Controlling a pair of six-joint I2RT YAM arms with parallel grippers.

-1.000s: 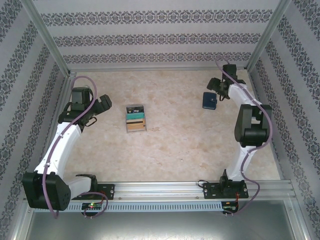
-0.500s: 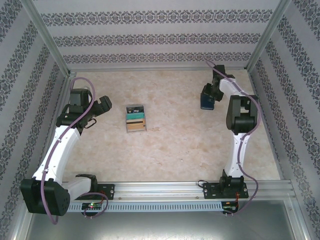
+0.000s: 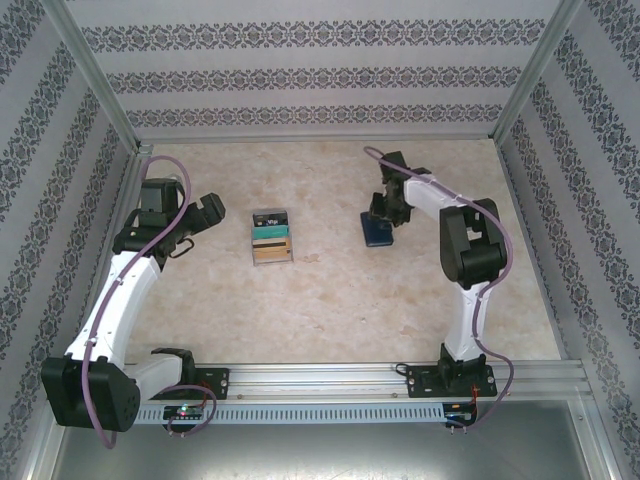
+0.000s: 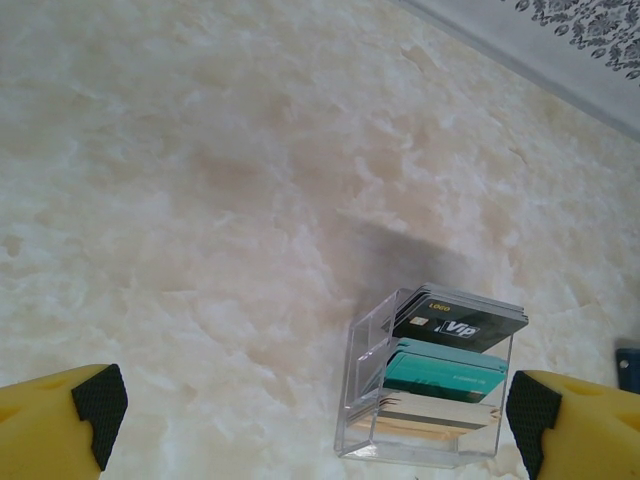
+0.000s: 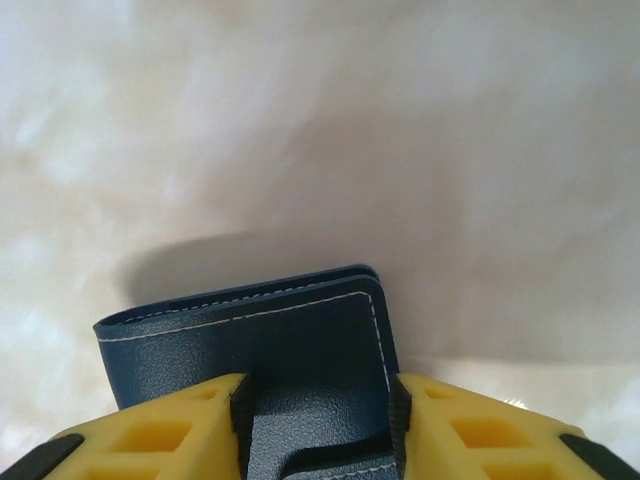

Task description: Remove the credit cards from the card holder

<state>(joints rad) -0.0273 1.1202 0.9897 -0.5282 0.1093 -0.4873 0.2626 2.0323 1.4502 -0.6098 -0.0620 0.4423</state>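
The card holder (image 3: 376, 231) is a dark navy folding case with white stitching, lying right of the table's middle. My right gripper (image 3: 386, 212) presses on it, and in the right wrist view the pads press on top of the card holder (image 5: 250, 330) under the right gripper (image 5: 315, 410). It lies on the marble table. The credit cards (image 3: 271, 237), black, teal and tan, lie stacked left of centre. My left gripper (image 3: 205, 215) stands open to their left. The left wrist view shows the credit cards (image 4: 450, 365) ahead of the open left gripper (image 4: 312, 420).
The cards sit in a clear tiered stand (image 4: 365, 400) on the marble table (image 3: 330, 290). Patterned walls and metal frame posts (image 3: 95, 85) close in the back and both sides. A rail (image 3: 330, 378) runs along the near edge.
My right gripper pressed on the card holder and slid it from the far right corner leftward and nearer. The left arm shifted slightly, then held still, jaws open.
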